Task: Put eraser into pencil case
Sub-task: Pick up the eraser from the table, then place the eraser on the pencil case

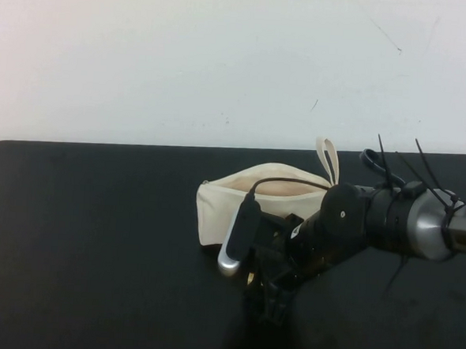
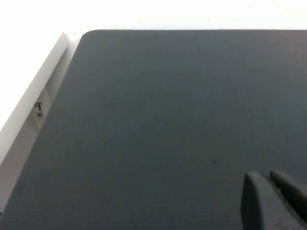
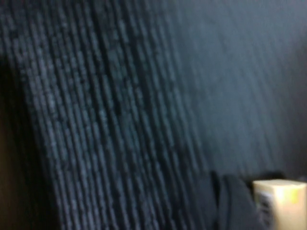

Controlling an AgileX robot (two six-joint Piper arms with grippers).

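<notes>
From the high view only: pencil case (image 1: 251, 198), cream, unzipped along its top, on the black table (image 1: 95, 237) toward the far middle, loop strap at its right end; right gripper (image 1: 267, 291) pointed down at the table just near of the case, fingertips lost in dark, eraser not visible there; from the right wrist view only: eraser (image 3: 279, 201), pale yellow with dark print, pressed against a dark finger (image 3: 235, 203), close over the ribbed black mat; whether clamped or merely touching, cannot tell; from the left wrist view only: left gripper (image 2: 273, 201) over bare table near the left edge, fingers together; white wall (image 1: 224, 55) beyond the far edge.
</notes>
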